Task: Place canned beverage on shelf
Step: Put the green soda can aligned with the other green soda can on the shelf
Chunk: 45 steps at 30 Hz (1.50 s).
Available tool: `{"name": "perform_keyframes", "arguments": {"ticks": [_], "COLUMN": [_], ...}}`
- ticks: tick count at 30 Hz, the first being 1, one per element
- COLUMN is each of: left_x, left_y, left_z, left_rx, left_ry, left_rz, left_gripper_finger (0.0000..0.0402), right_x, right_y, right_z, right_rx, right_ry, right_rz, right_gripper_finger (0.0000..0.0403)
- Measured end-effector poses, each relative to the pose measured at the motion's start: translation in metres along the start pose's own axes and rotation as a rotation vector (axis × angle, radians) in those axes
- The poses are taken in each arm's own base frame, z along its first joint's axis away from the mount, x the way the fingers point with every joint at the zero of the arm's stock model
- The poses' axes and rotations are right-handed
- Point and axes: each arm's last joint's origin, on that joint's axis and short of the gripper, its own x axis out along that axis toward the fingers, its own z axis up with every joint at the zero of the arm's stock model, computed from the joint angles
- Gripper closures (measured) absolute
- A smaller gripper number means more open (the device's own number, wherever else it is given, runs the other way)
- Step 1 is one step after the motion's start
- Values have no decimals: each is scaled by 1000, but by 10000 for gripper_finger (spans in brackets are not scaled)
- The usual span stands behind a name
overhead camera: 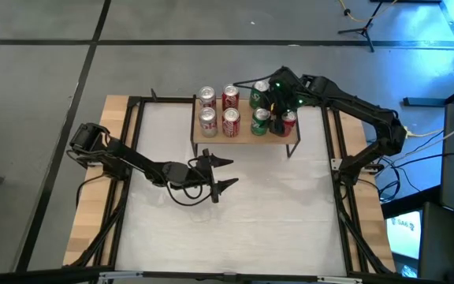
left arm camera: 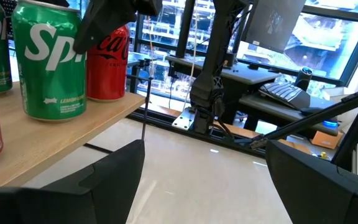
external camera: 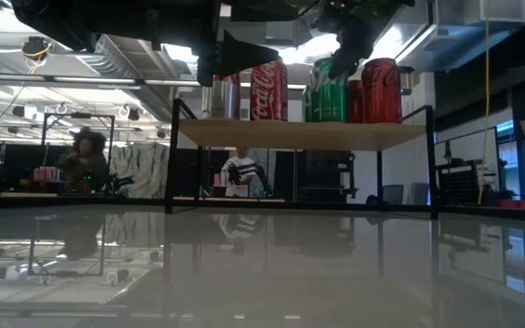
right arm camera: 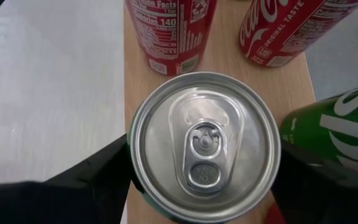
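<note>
The green can point(right arm camera: 205, 144) stands upright on the shelf point(overhead camera: 243, 138), in the front row next to a red can point(overhead camera: 288, 123) at the shelf's right end. The right gripper point(overhead camera: 275, 107) is right above it, with one finger on each side of the can; I cannot tell if they press it. Three more red cans point(overhead camera: 219, 110), two silver cans and another green can point(overhead camera: 259, 92) stand on the shelf too. The left gripper point(overhead camera: 225, 173) waits over the table point(overhead camera: 235, 221) in front of the shelf, fingers spread wide, holding nothing.
</note>
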Motion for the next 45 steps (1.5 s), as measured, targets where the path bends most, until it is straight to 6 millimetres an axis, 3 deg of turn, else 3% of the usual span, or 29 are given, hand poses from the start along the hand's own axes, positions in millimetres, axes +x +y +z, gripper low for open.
{"name": "perform_keyframes", "arguments": {"ticks": [10,39,45], "left_x": [0,0,0], "left_y": [0,0,0], "left_z": [0,0,0], "left_rx": [0,0,0], "left_ry": [0,0,0], "left_rz": [0,0,0], "left_gripper_finger": [76,76,76], "right_x": [0,0,0], "right_y": [0,0,0], "right_z": [0,-1,-1], "right_rx": [1,-1,-2], "right_ry": [1,9,10], "right_rz": [0,3,2], "right_gripper_finger": [50,47,25]}}
